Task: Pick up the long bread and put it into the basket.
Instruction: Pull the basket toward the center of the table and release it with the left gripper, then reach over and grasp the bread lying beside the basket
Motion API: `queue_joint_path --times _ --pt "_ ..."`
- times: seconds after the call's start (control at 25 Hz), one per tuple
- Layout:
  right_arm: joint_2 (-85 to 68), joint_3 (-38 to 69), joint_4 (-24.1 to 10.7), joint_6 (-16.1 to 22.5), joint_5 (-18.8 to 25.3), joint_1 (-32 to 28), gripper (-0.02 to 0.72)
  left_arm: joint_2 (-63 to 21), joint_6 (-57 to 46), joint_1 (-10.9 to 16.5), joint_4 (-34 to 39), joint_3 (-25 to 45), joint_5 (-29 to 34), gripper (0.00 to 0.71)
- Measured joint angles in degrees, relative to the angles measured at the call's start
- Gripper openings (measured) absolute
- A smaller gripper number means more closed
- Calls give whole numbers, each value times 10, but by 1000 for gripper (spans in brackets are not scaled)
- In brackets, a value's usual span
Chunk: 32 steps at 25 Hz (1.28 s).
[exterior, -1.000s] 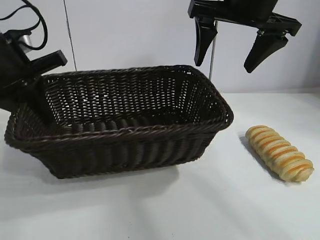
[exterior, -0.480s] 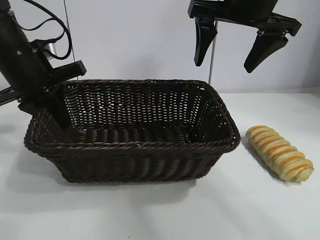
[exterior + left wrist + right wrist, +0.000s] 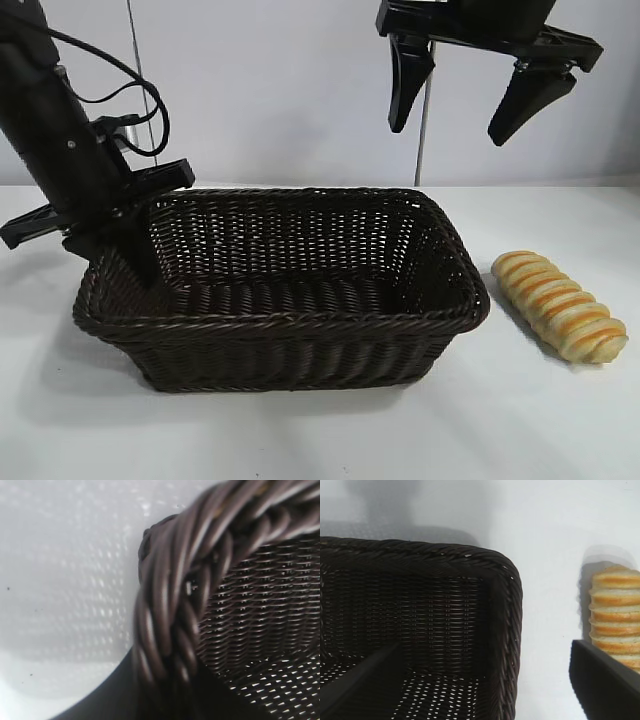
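Note:
The long bread [image 3: 560, 305], golden with orange stripes, lies on the white table to the right of the basket [image 3: 300, 322]; it also shows in the right wrist view [image 3: 616, 615]. The dark wicker basket stands flat at the centre. My left gripper [image 3: 112, 250] is shut on the basket's braided rim [image 3: 170, 605] at its left end, one finger inside and one outside. My right gripper [image 3: 455, 112] hangs wide open and empty, high above the basket's right end, with the basket's corner [image 3: 512, 605] and the bread below it.
A white table [image 3: 520, 420] carries everything, with a pale wall behind. A thin vertical rod [image 3: 425, 130] stands behind the basket's right end. Cables trail from the left arm [image 3: 60, 130] at the far left.
The left gripper has pulled the basket to the right, toward the bread, and the basket now sits level. The right gripper and the bread have not moved.

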Motion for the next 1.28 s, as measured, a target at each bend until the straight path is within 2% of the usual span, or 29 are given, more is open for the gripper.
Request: queue_joint_path --times 0.04,0.16,0.28,0.4,0.56,0.96,1.28 --pt "0 0 0 0 0 0 645 0 0 0 -1 0 0 163" --pt "0 0 0 0 0 0 645 -1 -1 1 2 -4 7 342" --pt "0 0 0 0 0 0 645 -9 -15 1 21 -6 17 493" --pt "0 0 0 0 0 0 645 -25 -41 1 51 -18 33 563" --pt "0 0 0 0 0 0 645 -61 -58 1 81 -26 47 593" --pt "0 0 -2 0 0 0 645 -172 -79 1 97 -26 77 598" --pt "0 0 -2 0 0 0 645 -184 -118 1 100 -26 96 598"
